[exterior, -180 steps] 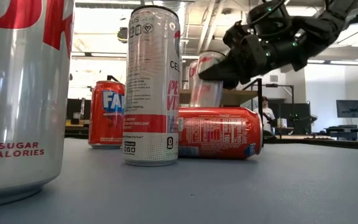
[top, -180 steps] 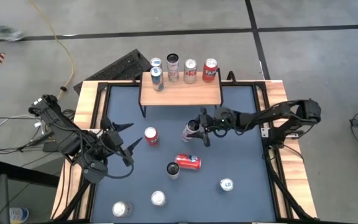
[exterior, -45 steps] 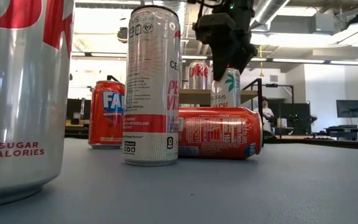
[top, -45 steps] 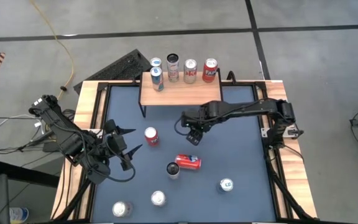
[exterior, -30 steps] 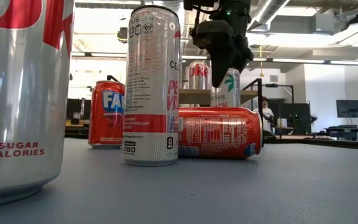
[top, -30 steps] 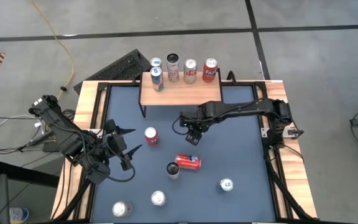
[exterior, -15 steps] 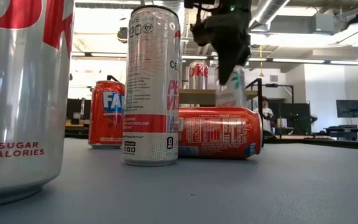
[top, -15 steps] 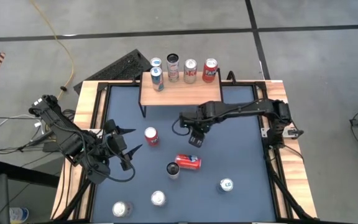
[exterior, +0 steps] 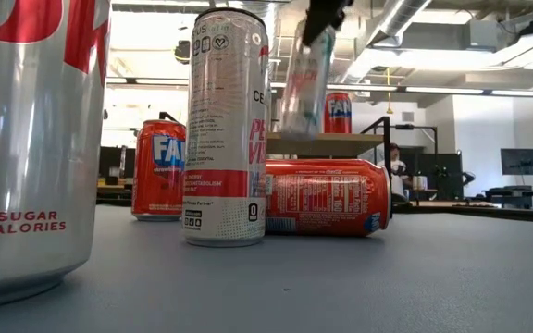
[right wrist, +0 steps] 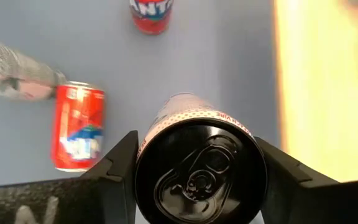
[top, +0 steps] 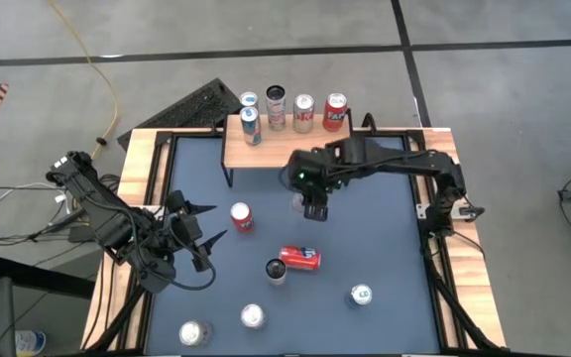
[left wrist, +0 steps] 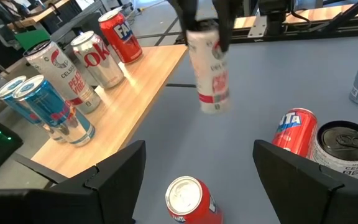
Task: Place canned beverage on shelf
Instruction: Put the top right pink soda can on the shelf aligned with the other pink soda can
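5 cans on shelf (top: 287, 148), held can (top: 302, 204) just in front

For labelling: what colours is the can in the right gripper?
White can with a red band; left wrist view.

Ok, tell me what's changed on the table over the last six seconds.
The right gripper set its tilted can upright on the mat, then gripped it again from above and lifted it; it now hangs clear of the mat, nearer the shelf. The left gripper stayed open at the table's left side. The five cans on the shelf and the six others on the mat have not moved.
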Tool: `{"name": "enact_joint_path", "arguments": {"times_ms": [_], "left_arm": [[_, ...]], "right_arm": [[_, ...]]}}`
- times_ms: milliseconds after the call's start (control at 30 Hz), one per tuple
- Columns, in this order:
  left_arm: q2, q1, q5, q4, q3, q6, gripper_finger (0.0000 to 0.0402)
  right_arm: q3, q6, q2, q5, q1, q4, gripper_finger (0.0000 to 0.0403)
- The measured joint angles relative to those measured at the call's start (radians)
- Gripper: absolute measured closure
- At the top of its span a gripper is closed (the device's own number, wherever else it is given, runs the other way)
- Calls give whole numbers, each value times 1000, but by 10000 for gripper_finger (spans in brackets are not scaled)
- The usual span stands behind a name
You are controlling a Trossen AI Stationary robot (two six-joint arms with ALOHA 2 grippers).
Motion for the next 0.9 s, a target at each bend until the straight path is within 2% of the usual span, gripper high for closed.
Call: {"name": "enact_joint_path", "arguments": {"times_ms": [133, 300, 567, 900], "left_arm": [[0, 0, 0, 0, 0, 2, 113], [0, 0, 0, 0, 0, 3, 113], [0, 0, 0, 0, 0, 3, 113], [0, 0, -31, 0, 0, 3, 113]], "right_arm": [[89, -177, 0, 2, -20, -15, 190], [158, -274, 0, -3, -76, -24, 190], [164, -398, 0, 3, -197, 8, 190], [164, -484, 0, -15, -276, -19, 190]]}}
